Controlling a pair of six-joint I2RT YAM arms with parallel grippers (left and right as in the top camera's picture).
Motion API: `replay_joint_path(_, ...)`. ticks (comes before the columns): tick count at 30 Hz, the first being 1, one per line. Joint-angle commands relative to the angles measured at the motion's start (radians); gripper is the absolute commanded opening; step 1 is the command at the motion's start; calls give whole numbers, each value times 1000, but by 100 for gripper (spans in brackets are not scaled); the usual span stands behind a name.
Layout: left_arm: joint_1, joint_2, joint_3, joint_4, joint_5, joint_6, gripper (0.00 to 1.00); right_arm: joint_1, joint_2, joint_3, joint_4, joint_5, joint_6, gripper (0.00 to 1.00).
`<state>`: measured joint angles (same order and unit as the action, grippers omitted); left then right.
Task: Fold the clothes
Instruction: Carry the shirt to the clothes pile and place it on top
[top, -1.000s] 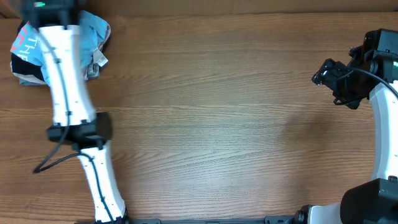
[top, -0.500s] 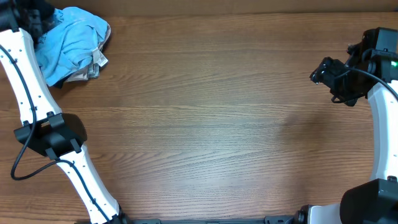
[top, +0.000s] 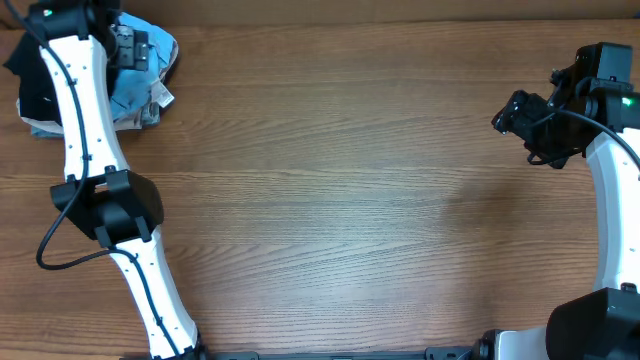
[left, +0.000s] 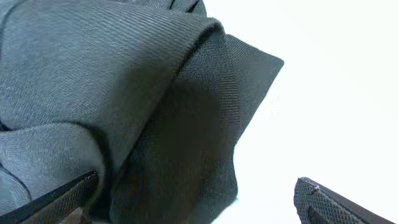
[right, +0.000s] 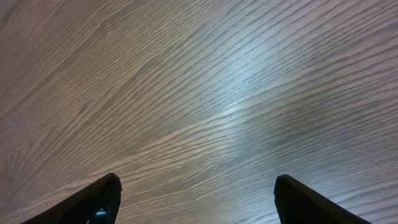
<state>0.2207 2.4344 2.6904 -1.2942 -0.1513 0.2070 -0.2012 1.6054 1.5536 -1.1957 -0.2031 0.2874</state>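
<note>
The black shirt (top: 32, 95) lies bunched in the table's (top: 330, 200) far left corner. It is partly under the left arm and against a light-blue T-shirt (top: 150, 62) heaped just to its right. In the left wrist view, the shirt's dark cloth hangs in thick folds across the left side. One fold meets the left gripper's (left: 198, 183) nearer finger (left: 62, 196), while the other finger (left: 329, 202) stands clear of it. The jaws are spread wide and clamp nothing. Whether the cloth rests on that finger or only passes in front of it is hard to tell. A small pale tag (top: 160, 97) at the T-shirt's edge is too small to read. The right gripper (right: 198, 180) hovers over bare wood near the table's right edge, its fingers wide apart and empty.
</note>
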Motion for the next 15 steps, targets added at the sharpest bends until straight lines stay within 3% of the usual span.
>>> replay_joint_path(1, -27, -97, 52, -15, 48, -66, 100, 6, -16, 98, -17, -23, -10, 84)
replay_joint_path(4, -60, -161, 93, -43, 48, -66, 100, 3, -28, 223, -76, -14, -29, 100)
replay_joint_path(15, -165, -347, 108, -105, 51, -66, 100, 3, -81, 748, -412, 0, -26, 100)
